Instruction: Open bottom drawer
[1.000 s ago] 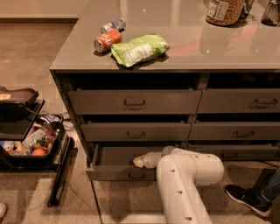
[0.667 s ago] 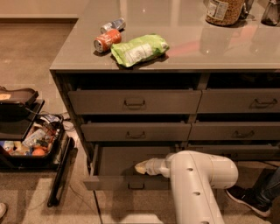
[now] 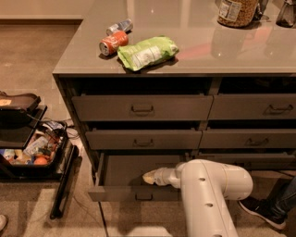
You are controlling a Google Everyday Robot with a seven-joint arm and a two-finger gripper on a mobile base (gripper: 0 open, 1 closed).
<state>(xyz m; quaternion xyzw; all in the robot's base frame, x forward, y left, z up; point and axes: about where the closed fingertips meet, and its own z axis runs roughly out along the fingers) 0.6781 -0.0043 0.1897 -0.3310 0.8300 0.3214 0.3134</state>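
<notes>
Looks paused after a pull: bottom drawer (image 3: 125, 193) of the left column partly out at floor level, hand (image 3: 151, 177) over its grey interior just inside the front, grip impossible to tell; next calls for drawing straight outward.

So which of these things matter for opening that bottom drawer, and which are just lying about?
Job: bottom drawer, standing partly open; gripper, over the drawer's inside.

Lying about: red can, silver can, green bag and jar on the countertop; bin of clutter on the floor.
</notes>
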